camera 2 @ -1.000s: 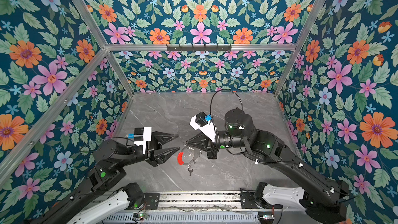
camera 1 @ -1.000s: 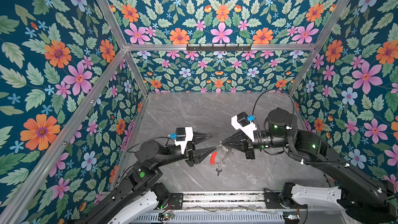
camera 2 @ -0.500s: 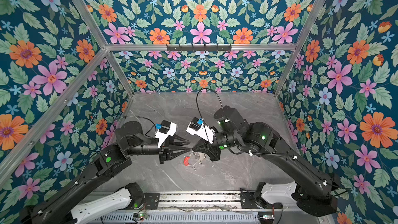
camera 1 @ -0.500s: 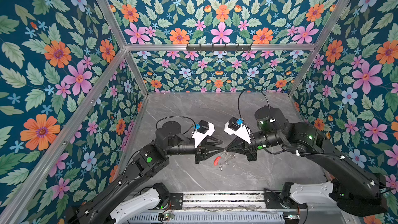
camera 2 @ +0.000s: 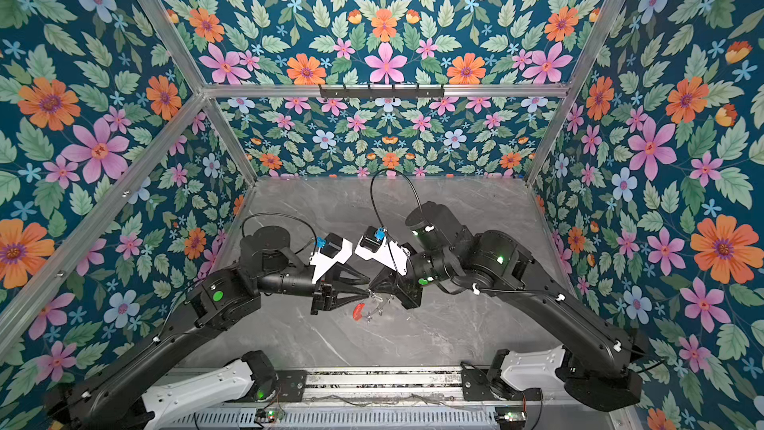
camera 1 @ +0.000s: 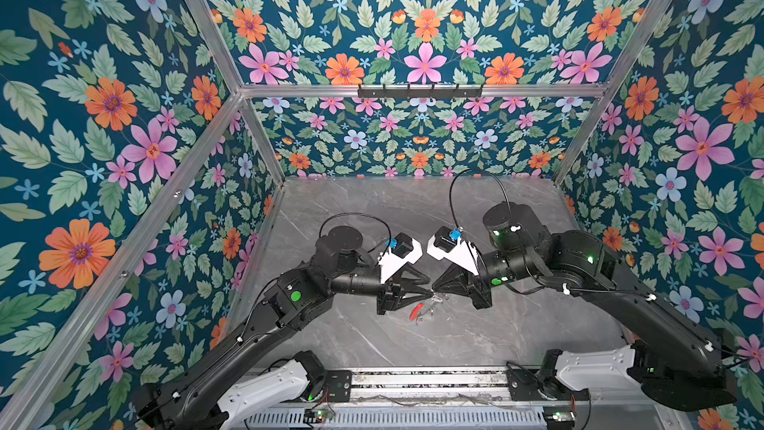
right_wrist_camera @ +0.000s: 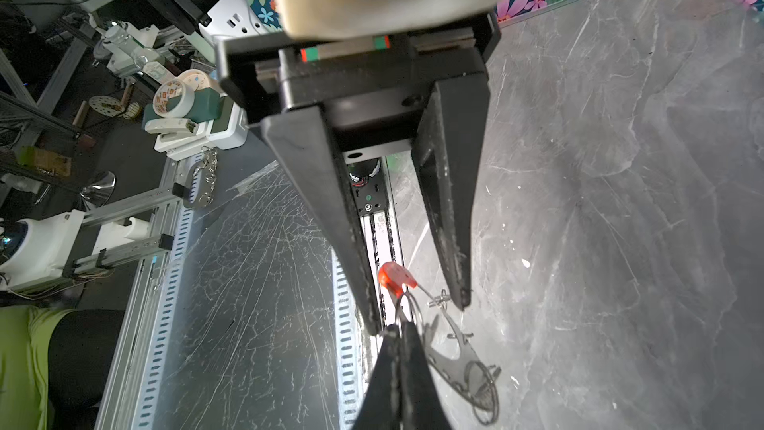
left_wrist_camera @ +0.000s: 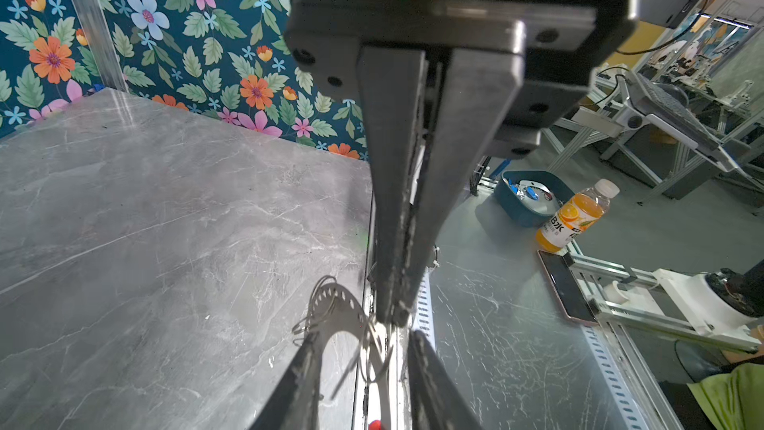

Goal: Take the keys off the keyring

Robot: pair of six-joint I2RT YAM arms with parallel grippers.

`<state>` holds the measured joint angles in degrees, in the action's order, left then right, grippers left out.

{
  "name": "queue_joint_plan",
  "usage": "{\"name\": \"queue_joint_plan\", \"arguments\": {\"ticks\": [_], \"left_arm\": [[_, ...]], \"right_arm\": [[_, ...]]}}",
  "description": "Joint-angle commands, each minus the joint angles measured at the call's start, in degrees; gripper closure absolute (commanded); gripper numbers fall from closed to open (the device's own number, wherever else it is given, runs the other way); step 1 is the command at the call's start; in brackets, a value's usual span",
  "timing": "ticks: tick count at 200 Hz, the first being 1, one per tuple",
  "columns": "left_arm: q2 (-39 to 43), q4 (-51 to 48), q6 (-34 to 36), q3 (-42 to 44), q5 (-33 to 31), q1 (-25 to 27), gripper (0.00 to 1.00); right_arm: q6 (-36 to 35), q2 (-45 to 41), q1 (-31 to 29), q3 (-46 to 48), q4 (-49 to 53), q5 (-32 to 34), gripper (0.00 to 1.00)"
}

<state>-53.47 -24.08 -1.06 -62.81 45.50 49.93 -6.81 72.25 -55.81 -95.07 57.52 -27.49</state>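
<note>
Right gripper (right_wrist_camera: 398, 335) is pinched shut on the keyring (camera 1: 426, 309) wire, hoop high above the grey marble tabletop (camera 1: 508, 337) front-centre; left gripper (right_wrist_camera: 416, 314) fingers stand apart around the red sleeve (right_wrist_camera: 395, 277), so close on the small keys (right_wrist_camera: 441, 299), not the sleeve, then slide off; floral walls (camera 1: 413, 35) around.
</note>
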Motion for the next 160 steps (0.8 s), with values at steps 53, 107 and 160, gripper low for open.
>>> {"name": "queue_joint_plan", "arguments": {"ticks": [53,107,160], "left_arm": [[2.92,5.97,-0.48,3.49,-3.87,0.01,1.0],[13.65,24.07,-7.48,16.67,-18.76,0.06,0.5],[16.47,29.08,-8.79,19.23,-22.07,0.0,0.41]], "right_arm": [[3.11,-2.42,-0.06,5.95,-7.03,-0.91,1.0],[10.16,-11.89,-0.03,21.39,-22.23,2.18,0.56],[12.19,-17.02,0.16,27.42,-28.29,0.78,0.46]]}}
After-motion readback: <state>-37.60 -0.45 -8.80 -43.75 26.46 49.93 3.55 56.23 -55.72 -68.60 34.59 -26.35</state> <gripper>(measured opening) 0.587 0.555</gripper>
